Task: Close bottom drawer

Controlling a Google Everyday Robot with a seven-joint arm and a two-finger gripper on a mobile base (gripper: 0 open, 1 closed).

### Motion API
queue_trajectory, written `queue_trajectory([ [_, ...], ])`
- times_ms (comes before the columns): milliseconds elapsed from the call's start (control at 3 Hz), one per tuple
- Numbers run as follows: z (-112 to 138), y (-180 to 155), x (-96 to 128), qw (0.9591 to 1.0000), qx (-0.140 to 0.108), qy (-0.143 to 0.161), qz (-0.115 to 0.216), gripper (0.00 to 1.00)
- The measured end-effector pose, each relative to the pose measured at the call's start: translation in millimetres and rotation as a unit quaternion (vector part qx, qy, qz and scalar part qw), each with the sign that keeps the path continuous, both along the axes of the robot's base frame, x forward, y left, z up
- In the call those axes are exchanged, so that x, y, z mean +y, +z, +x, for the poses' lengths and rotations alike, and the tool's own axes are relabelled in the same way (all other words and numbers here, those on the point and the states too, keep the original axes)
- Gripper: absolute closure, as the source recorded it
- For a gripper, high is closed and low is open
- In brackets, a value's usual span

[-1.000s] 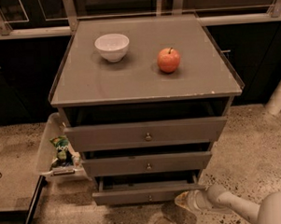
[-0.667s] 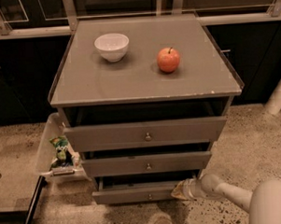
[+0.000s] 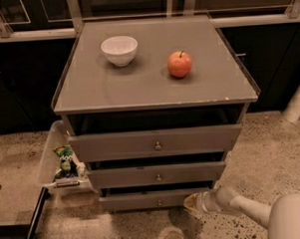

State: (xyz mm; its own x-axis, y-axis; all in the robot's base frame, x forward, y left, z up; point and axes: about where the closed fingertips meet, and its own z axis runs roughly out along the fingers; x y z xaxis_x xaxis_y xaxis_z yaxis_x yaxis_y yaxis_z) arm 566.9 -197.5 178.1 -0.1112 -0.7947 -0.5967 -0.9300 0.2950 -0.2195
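The bottom drawer is the thinnest grey front, lowest on the cabinet, with a small round knob at its centre. It stands only slightly out below the middle drawer. My gripper is at the drawer front's right end, low near the floor, touching or almost touching it. The white arm reaches in from the lower right.
The top drawer is pulled out a little. A white bowl and a red apple sit on the cabinet top. A clear bin with a snack bag stands at the cabinet's left. Speckled floor surrounds.
My gripper moved only a little and is still at the bottom drawer's right end. The bottom drawer now sits further in than before.
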Motion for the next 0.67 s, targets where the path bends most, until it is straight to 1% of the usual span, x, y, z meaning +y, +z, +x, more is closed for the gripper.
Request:
queue_trajectory([
  [667, -0.1, 0.0, 0.1, 1.0000, 0.000, 0.000, 0.000, 0.15],
])
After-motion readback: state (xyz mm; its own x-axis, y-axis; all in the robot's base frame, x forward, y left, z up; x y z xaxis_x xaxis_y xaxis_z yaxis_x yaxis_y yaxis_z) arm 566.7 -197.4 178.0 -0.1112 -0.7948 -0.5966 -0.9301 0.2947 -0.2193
